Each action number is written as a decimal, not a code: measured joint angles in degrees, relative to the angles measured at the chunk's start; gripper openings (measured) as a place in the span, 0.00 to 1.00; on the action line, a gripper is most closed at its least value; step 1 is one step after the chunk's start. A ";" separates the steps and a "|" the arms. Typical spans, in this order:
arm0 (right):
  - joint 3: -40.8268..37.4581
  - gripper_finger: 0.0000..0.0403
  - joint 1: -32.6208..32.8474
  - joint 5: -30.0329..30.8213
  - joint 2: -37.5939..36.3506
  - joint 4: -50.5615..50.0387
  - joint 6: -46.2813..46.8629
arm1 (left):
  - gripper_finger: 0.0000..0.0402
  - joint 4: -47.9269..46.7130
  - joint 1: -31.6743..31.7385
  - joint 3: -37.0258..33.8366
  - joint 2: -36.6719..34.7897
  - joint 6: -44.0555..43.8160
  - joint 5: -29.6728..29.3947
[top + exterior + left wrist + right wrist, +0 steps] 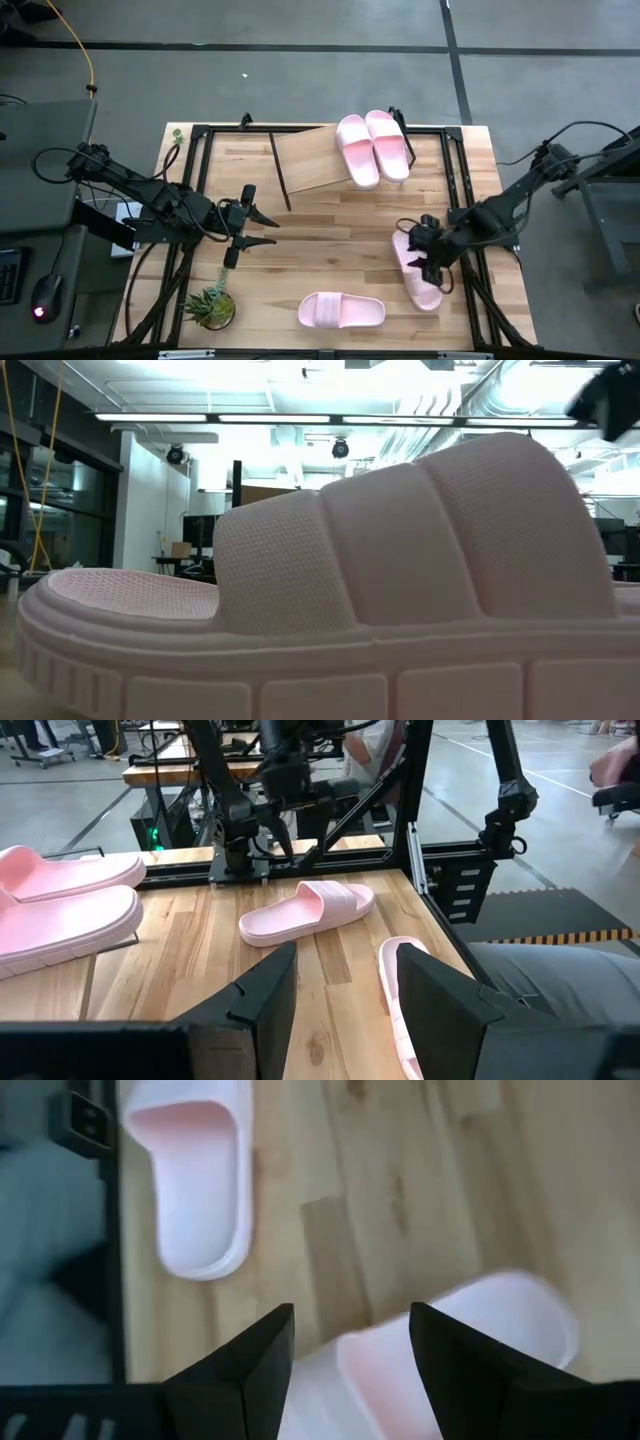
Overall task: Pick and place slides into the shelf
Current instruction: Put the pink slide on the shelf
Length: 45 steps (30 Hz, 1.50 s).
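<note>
**A:** Butcher-block wood is what you're working over: the bench (330, 255) fills the middle of the high view, and at its far edge the shelf (312, 158) slants as a lighter board on its black frame.

**B:** Where are my slides?

**A:** You've got two pink slides (372, 147) side by side on the right end of the shelf, touching each other. A third slide (341, 311) lies flat on the bench at the near edge, a little right of centre. The fourth slide (419, 278) lies near the right edge of the bench.

**B:** And the right claw?

**A:** Your right claw (432, 262) hangs directly over that fourth slide, fingers partly open, gripping nothing; whether it touches the foam I cannot tell.

**B:** The left one?

**A:** Your left claw (262, 228) waits over the bench's left half, partly open and empty. A small potted plant (211, 306) stands at the near left.
</note>
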 joint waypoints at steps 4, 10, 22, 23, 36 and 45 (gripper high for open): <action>-6.30 0.47 -0.02 -4.21 -5.76 4.48 5.43 | 0.39 0.02 0.00 -0.01 0.00 -0.01 0.00; -11.77 0.47 0.00 -9.89 -8.81 6.85 11.33 | 0.39 0.14 0.00 0.00 0.00 -0.01 0.00; -12.14 0.47 0.00 -9.18 -8.69 6.92 9.93 | 0.39 0.17 0.00 -0.01 0.00 -0.01 0.02; -12.14 0.47 0.00 -9.09 -8.55 6.64 9.84 | 0.39 0.17 0.00 -0.01 0.00 -0.01 0.02; -22.63 0.47 -2.87 -14.63 -8.00 17.44 8.88 | 0.39 0.18 0.01 0.00 0.00 -0.01 0.02; -26.81 0.47 -5.79 -21.44 -8.01 21.66 11.31 | 0.39 0.20 0.00 0.01 0.00 -0.01 0.02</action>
